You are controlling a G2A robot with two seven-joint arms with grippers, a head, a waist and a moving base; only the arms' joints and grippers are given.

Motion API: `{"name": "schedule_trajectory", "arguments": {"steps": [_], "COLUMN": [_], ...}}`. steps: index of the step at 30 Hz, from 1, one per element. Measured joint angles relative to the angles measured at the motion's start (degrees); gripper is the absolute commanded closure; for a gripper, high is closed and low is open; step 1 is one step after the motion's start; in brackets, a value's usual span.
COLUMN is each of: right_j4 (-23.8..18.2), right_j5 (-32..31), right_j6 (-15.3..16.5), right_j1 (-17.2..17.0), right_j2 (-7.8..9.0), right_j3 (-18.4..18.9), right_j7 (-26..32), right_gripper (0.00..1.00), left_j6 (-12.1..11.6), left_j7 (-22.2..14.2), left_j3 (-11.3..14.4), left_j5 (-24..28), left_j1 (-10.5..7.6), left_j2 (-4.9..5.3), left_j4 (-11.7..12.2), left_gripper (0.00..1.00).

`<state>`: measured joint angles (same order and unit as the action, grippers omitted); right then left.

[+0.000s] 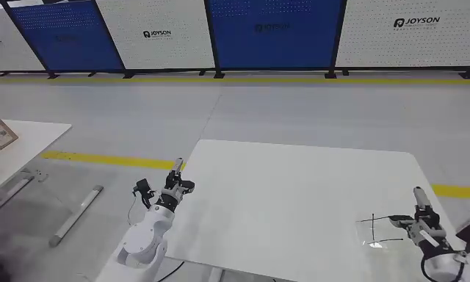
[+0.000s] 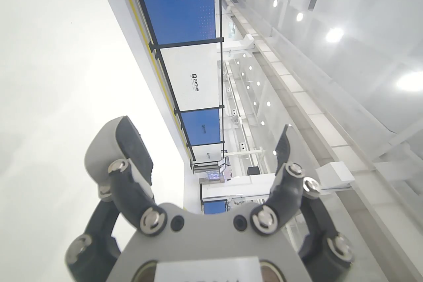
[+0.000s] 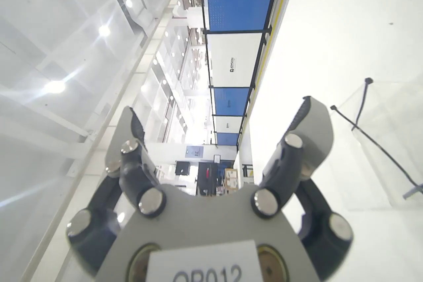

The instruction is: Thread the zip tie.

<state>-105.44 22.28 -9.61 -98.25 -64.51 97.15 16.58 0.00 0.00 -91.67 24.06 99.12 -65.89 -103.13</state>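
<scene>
Three thin black zip ties (image 3: 373, 134) (image 1: 373, 227) lie crossed on a clear plastic holder (image 3: 386, 174) near the white table's (image 1: 294, 201) front right corner. My right gripper (image 3: 218, 106) (image 1: 417, 197) hovers just right of them, pointing towards the far wall. It is open with nothing between its fingers. My left gripper (image 2: 206, 126) (image 1: 178, 166) sits at the table's left edge, far from the ties. It is open too and holds nothing.
The table's rounded left edge (image 2: 138, 65) runs beside the left gripper. Blue and white pegboard panels (image 1: 272, 25) stand across the floor behind a yellow line (image 1: 110, 160). A second table's corner (image 1: 29, 139) lies to the left.
</scene>
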Motion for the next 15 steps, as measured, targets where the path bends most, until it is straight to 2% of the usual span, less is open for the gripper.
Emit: {"name": "schedule_trajectory", "arguments": {"steps": [1, 3, 15], "right_j4": [0.06, 0.30, 0.32], "right_j5": [-2.86, -6.21, -5.28], "right_j6": [-1.80, -2.91, -2.79], "right_j1": [0.54, 1.04, 1.03], "right_j2": [0.42, 0.67, 0.64], "right_j3": [0.64, 1.01, 0.96], "right_j7": [2.95, 4.84, 4.54], "right_gripper": [0.00, 0.00, 0.00], "left_j6": [0.00, 0.00, 0.00], "left_j7": [0.00, 0.00, 0.00], "left_j3": [0.00, 0.00, 0.00], "left_j5": [0.00, 0.00, 0.00], "left_j1": [0.00, 0.00, 0.00], "left_j2": [0.00, 0.00, 0.00], "left_j4": [0.00, 0.00, 0.00], "left_gripper": [0.00, 0.00, 0.00]}}
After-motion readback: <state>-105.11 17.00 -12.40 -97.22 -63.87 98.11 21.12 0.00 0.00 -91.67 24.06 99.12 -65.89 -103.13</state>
